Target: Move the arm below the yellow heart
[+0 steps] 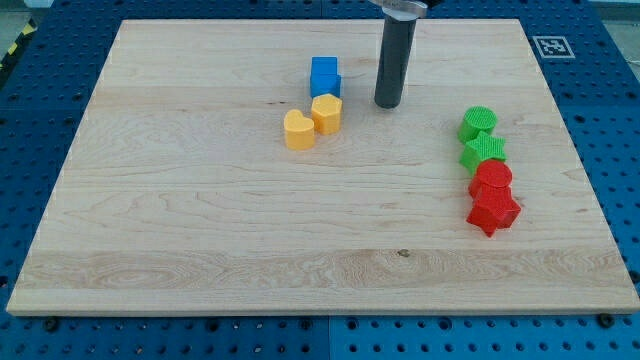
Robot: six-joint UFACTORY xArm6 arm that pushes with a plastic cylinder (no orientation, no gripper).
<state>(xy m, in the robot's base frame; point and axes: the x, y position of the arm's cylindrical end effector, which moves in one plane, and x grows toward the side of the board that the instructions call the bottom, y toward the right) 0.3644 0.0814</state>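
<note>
rod upright, coming down from the view's top edge, my tip (388,104) set on the worktop (200,230) in its far middle part. no gripper on this arm, so no spread or pinch to tell. just left of my tip, slightly farther: blue cube (324,76). left and nearer: yellow heart (298,130), touching a yellow block (326,113) of unclear shape on its right. well to the right, a column running nearward: green cylinder (478,124), green star (484,151), red cylinder (492,179), red star (494,212).
</note>
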